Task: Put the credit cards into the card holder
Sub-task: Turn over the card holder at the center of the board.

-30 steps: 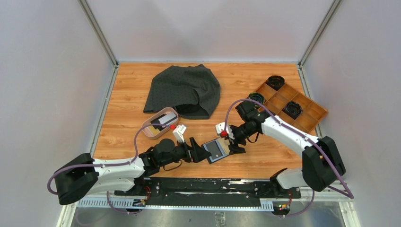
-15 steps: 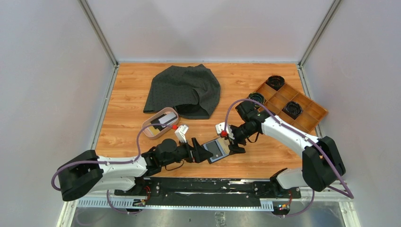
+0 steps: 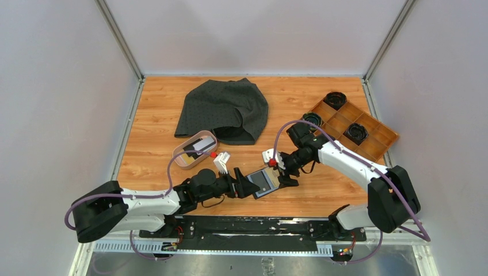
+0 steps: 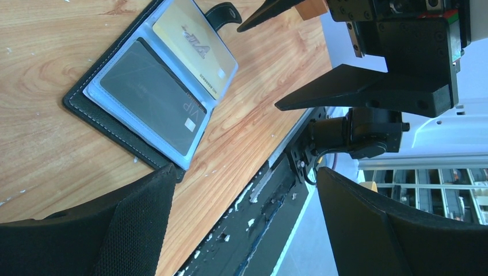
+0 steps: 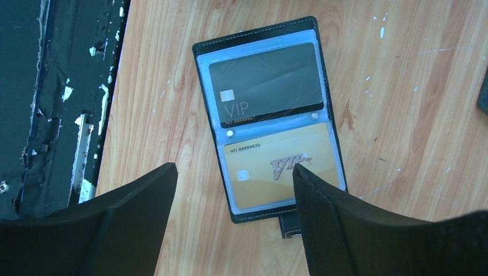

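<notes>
Left arm [image 3: 144,204] edged rightward; card holder [image 5: 273,127] holds two "VIP" credit cards [image 5: 266,83].

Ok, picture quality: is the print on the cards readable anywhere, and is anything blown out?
Right wrist: sharp and evenly lit, "VIP" and the numbers legible on the dark card and the gold card. Left wrist: card holder in focus, but the background past the table edge is washed out. Top external: soft, even light; print too small to read.

We read "VIP" and "NO 88888847" on the dark card [image 5: 270,80] in the card holder [image 5: 253,39], though the last digits are faint. The gold card [image 5: 282,184] below it reads "NO 88888820" and "VIP".
</notes>
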{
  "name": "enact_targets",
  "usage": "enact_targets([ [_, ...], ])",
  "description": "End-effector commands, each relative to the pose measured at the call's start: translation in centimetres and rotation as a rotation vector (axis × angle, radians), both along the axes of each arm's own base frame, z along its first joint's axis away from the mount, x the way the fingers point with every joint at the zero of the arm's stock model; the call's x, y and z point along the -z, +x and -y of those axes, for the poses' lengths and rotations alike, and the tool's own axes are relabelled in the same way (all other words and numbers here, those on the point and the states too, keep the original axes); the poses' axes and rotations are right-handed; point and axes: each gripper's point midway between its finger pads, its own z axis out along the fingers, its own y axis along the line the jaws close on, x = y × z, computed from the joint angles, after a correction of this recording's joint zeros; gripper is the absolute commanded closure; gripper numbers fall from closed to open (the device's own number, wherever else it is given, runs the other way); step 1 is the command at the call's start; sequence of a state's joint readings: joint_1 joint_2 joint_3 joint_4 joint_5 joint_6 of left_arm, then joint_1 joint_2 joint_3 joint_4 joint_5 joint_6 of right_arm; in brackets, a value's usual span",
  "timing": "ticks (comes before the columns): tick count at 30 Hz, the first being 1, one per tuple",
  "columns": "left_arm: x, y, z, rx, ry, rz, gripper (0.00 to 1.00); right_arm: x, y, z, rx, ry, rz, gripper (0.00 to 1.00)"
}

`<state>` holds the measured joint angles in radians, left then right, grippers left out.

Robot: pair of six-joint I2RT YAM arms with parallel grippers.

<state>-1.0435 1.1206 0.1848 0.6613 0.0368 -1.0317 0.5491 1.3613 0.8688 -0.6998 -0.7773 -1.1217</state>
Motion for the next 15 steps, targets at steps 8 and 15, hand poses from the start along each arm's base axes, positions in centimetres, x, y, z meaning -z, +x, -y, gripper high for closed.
enact_targets([
  [8,-1.69,0.46,0.81,-0.012,-0.047,0.030,0.06,0.74,-0.85,0.53,0.001,-0.008,-0.052,0.23],
  [15,-1.24,0.51,0.81,-0.019,-0.037,0.017,0.06,0.85,-1.00,0.47,-0.002,-0.005,-0.062,0.23],
])
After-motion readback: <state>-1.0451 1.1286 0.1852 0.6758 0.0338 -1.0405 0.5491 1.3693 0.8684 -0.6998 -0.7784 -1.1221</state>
